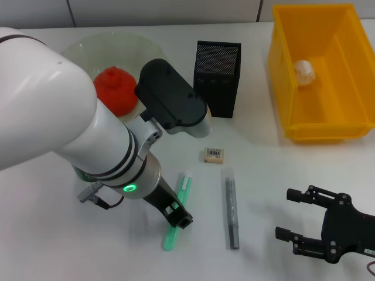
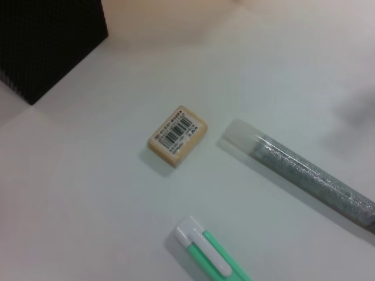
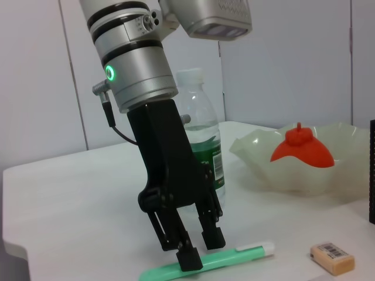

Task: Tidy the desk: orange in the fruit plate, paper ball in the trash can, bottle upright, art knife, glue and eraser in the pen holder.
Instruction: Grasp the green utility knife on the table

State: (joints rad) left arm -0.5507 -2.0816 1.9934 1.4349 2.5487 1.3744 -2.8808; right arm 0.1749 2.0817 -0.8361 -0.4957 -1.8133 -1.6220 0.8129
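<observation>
The left gripper (image 1: 177,218) stood low over the counter (image 1: 70,246), its fingers parted and straddling a green art knife (image 1: 177,209) that lay flat beneath it. The right wrist view showed this best: the left gripper (image 3: 197,249) had one fingertip on each side of the art knife (image 3: 211,261), at or just above the surface, and whether the pads touched the knife could not be told. The left wrist view showed none of that arm's own fingers, only the white end of the art knife (image 2: 208,254), the eraser (image 2: 177,134) with its barcode label upward, the silver glitter glue (image 2: 307,175) lying apart from both, and part of the black pen holder.

In the head view the eraser (image 1: 214,154) sat between the art knife and the pen holder (image 1: 217,78), and the glue (image 1: 231,208) lay just right of the knife, roughly parallel to it. The pen holder stood upright behind them.

The bottle (image 3: 202,146) appeared only in the right wrist view, standing upright behind the left arm; the head view hid it. The orange (image 1: 115,89) rested inside the fruit plate (image 1: 94,50) at the far left. The paper ball (image 1: 304,71) lay in the trash can (image 1: 281,88) at the far right.

The right gripper (image 1: 293,216) hovered near the front right of the counter, fingers spread, holding nothing.
</observation>
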